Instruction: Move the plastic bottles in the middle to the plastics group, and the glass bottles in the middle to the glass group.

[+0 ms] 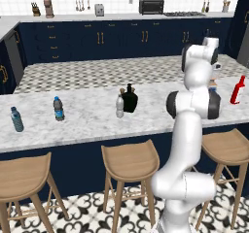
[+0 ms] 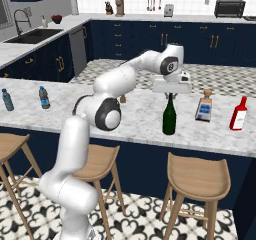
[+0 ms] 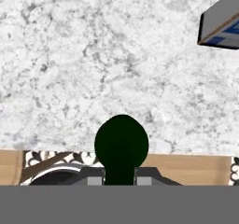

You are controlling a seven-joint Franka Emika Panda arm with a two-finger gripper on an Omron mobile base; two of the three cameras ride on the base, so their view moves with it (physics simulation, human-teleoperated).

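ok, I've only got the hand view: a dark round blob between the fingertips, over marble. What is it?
Observer: It's the green wine bottle seen from above. It's upright and the claw is shut on its neck.
Operator: Is it lifted?
Observer: I can't tell. Its base shows against the counter, near the front edge.
Operator: And the boxy corner at my top right?
Observer: That's the squarish clear bottle with the white-blue label, standing just right of the wine bottle. The red bottle is further right.
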